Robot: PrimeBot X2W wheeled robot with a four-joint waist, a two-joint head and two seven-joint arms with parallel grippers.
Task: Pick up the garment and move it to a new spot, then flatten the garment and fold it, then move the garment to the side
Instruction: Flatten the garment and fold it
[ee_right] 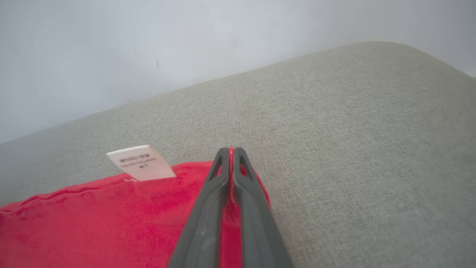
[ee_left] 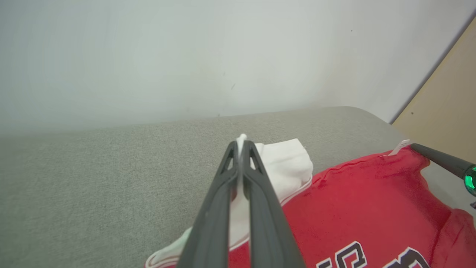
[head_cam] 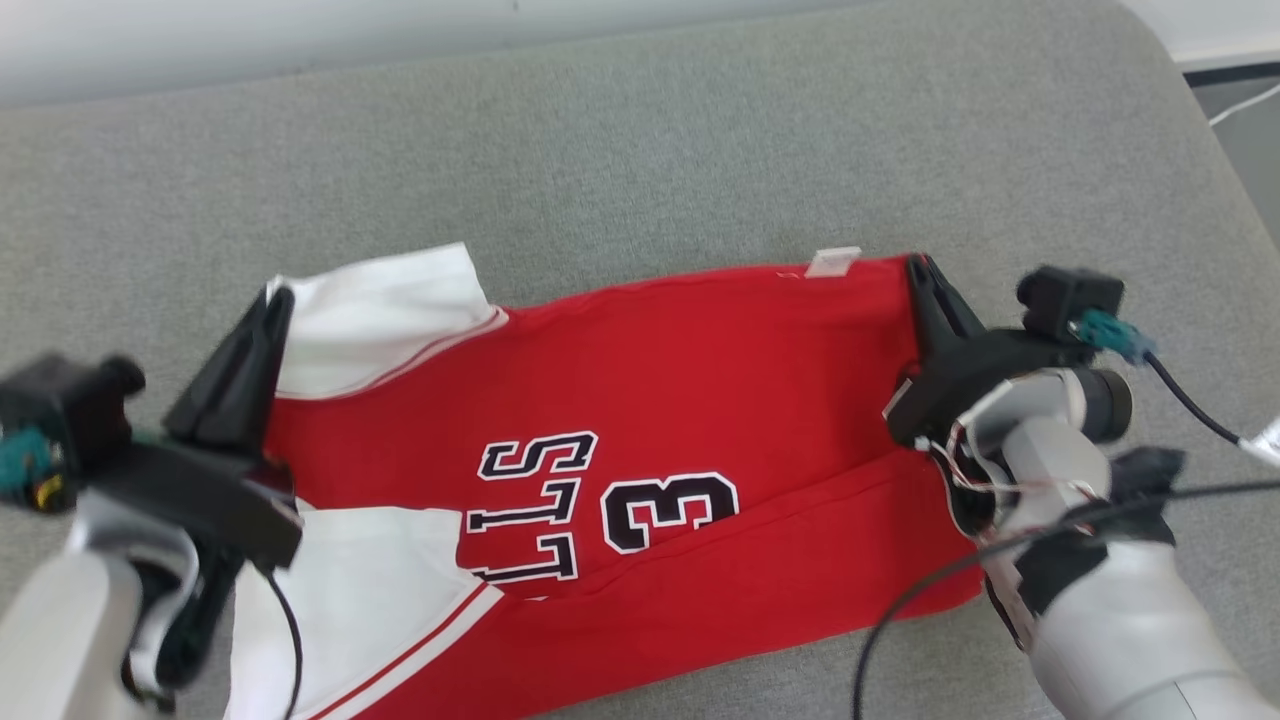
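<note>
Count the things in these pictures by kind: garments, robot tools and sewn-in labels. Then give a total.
Garments: 1, the red jersey
Tools: 2, the left tool and right tool, each shut on the jersey
Labels: 1, the white label
Total: 4

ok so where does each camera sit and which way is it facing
Head view: on the head, looking down at the shirt on the cushion; left claw, right claw and pale forearms show.
Left wrist view: on the left arm, facing the wall along its claw, shut on the white sleeve.
Right wrist view: on the right arm, facing the wall along its claw, shut on the shirt's corner.
Shared: all three show the tag.
</note>
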